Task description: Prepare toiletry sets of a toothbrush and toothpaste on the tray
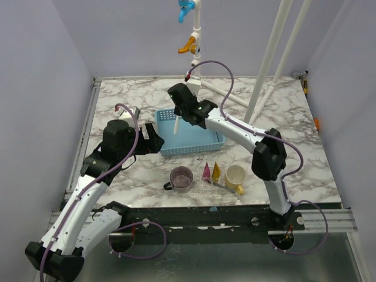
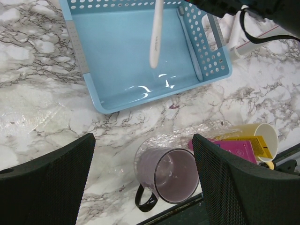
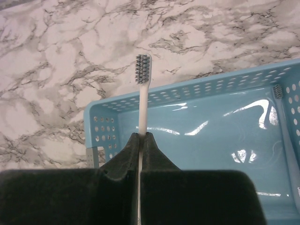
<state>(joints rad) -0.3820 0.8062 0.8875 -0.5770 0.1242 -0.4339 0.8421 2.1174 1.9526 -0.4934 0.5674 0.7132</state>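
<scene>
The right arm's jaws are pressed together on the handle of a white plastic toothbrush with dark grey bristles [image 3: 144,70], pinching it so the head sticks out clear of them. It hangs above the light-blue perforated plastic basket [image 1: 191,150] at the middle of the table, free of the basket floor, which looks like a lift for carrying across. A second, grey-blue toothbrush [image 2: 190,47] lies along one basket wall, untouched.

The clear flat plastic tray [image 2: 187,136] sits near the table's near edge, between a translucent purple mug [image 1: 181,178] and a pale yellow mug [image 1: 236,176]. The magenta-pink wedge tube [image 1: 207,170] and the yellow wedge tube [image 1: 216,170] of toothpaste are side by side at it, so each brush has a partner waiting.

The left arm's jaws stand spread and empty beside the basket's left near corner, probably ready to take the white brush from the right arm.
</scene>
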